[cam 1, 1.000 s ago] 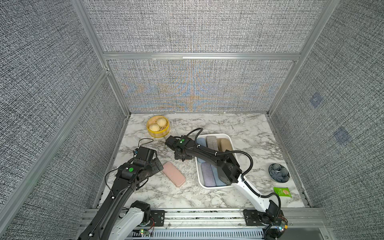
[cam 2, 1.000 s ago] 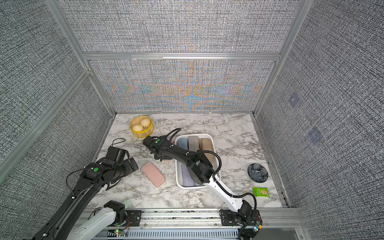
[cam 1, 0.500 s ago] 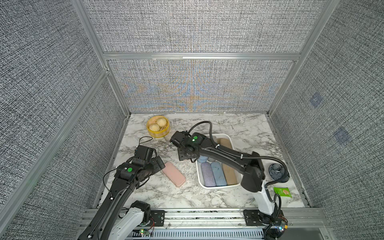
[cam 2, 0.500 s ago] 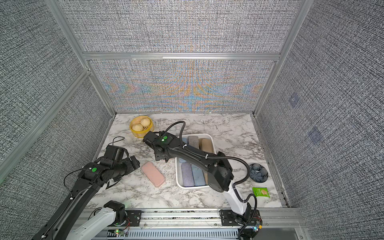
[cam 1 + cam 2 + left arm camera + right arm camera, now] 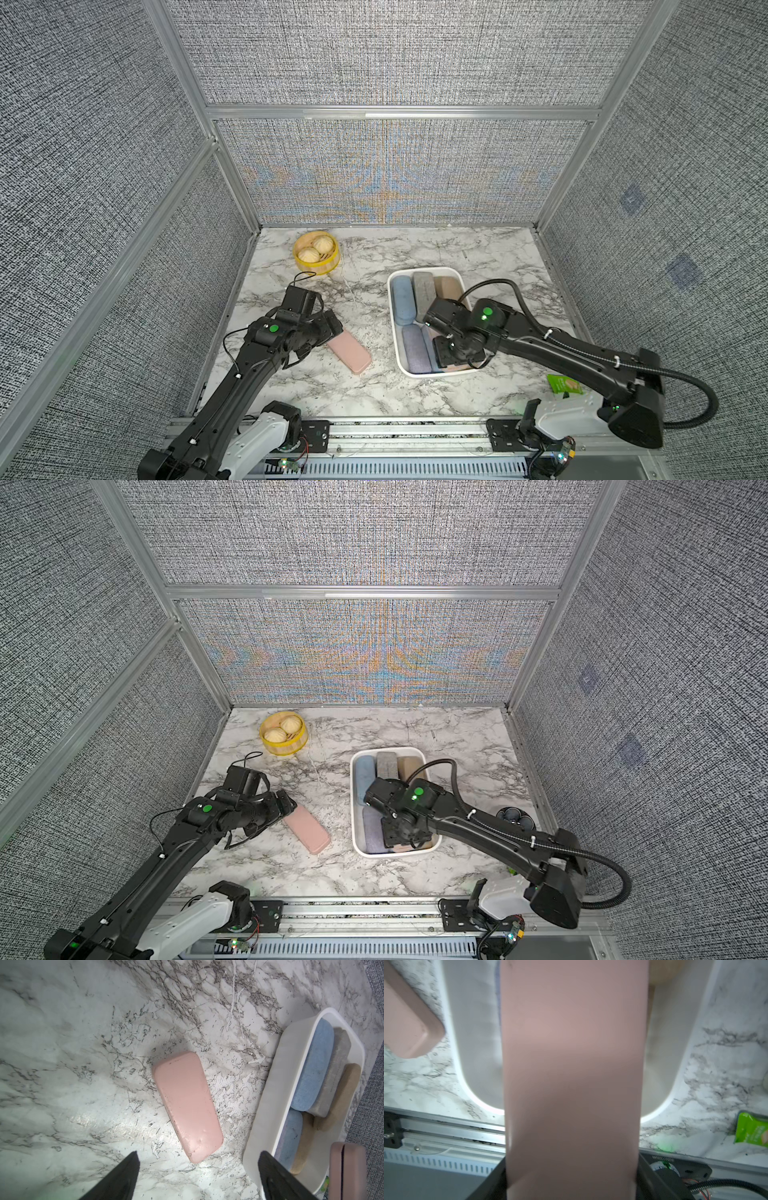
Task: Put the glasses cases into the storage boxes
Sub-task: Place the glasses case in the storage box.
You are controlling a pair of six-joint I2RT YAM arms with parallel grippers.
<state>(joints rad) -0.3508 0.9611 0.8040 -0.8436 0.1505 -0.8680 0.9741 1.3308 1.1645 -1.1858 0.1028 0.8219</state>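
Marble tabletop [image 5: 415, 257], grey woven walls. White shallow plastic bin [image 5: 392, 332], centre right in both top views, holds blue, grey, tan and lavender fabric cases [image 5: 402, 299]. Your right gripper [image 5: 457, 353] clamps a smooth pink rectangular case [image 5: 571, 1064] over the bin's lower end, unreleased. Left gripper [image 5: 198, 1154], spread wide, hovers over the other pink case [image 5: 349, 353], lying left of the bin. You have two left to place, I judge.

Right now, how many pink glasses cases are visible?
2: one pink case on the table beside the white bin, another in the right gripper above it; the arm may hide more.
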